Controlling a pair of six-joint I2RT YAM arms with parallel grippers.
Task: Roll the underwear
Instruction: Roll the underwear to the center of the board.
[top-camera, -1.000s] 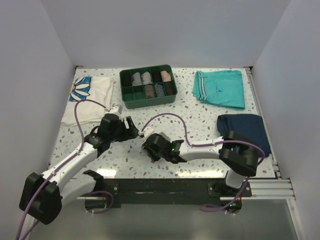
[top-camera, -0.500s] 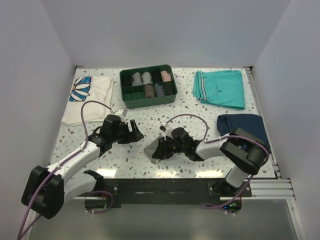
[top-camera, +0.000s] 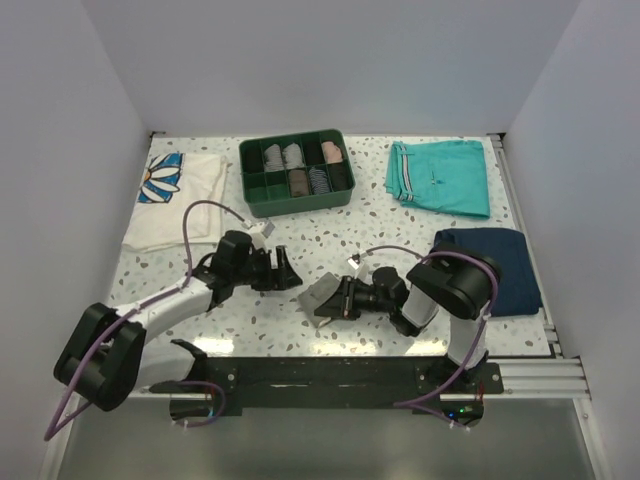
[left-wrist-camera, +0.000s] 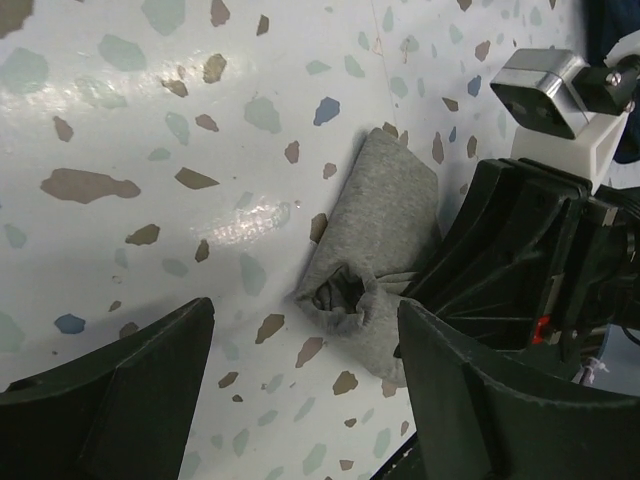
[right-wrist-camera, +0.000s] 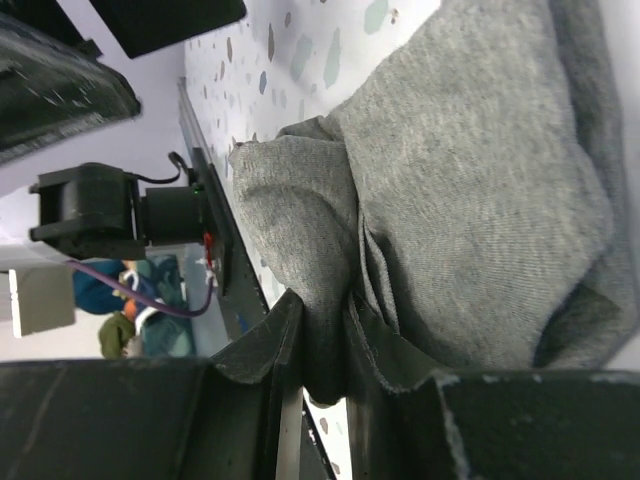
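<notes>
The underwear (top-camera: 322, 294) is a small grey bundle on the speckled table near the front middle. In the left wrist view the underwear (left-wrist-camera: 378, 245) lies partly rolled, with an open cloth tube end facing me. My right gripper (top-camera: 342, 299) lies low on the table at the bundle's right side, shut on a fold of it. In the right wrist view the cloth (right-wrist-camera: 460, 170) fills the middle and right of the frame and a fold is pinched at the right gripper (right-wrist-camera: 326, 345). My left gripper (top-camera: 286, 271) stands open just left of the bundle, with nothing in the left gripper (left-wrist-camera: 305, 400).
A green divided tray (top-camera: 297, 206) with rolled items stands at the back middle. Teal shorts (top-camera: 440, 177) lie at the back right, a navy folded garment (top-camera: 503, 262) at the right, and a white flowered shirt (top-camera: 180, 195) at the back left.
My right gripper has turned and drawn back to the right, baring the grey bundle. The left gripper has slid right toward it, still open.
</notes>
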